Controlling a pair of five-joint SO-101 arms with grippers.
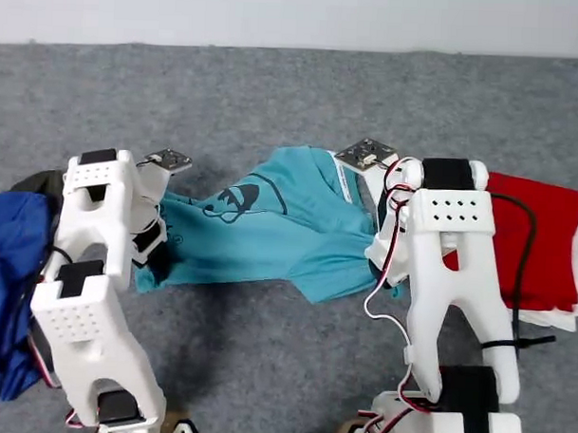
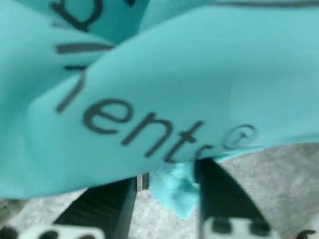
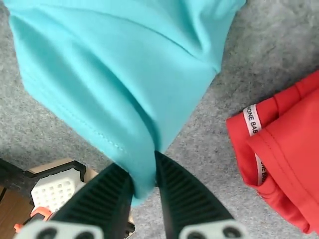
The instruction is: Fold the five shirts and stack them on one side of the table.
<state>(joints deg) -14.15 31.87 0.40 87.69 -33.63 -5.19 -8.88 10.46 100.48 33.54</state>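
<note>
1. bench [image 1: 274,92]: grey, carpet-like cover, running back to a white wall [image 1: 277,17]. The near edge is cut off by the frame.
2. left arm [image 1: 93,267], right arm [image 1: 453,270]: white, side by side. In the high view each hides its own wrist and the cloth under it.
3. teal shirt [image 1: 270,225]: lies mid-bench between the arms, rumpled, with a dark print on top. Both ends run under the arms. The left wrist view has the print close up and blurred. The right wrist view has a plain stitched edge.
4. blue shirt [image 1: 7,264]: a heap at the left edge, cut off by the frame and partly behind the left arm. The dark cloth [image 1: 34,181] behind it is too hidden to identify.
5. red shirt [image 1: 544,244]: folded at the right edge, just beside the right arm and apart from the teal shirt. A white edge [image 1: 570,319] shows beneath it, and what that belongs to cannot be told. The right wrist view adds a white neck label [image 3: 253,122].
6. left pincer [image 2: 169,174]: dark fingers closing on a bunch of the teal shirt's edge.
7. right pincer [image 3: 143,172]: ribbed fingers pressed on a fold of the teal shirt.
</note>
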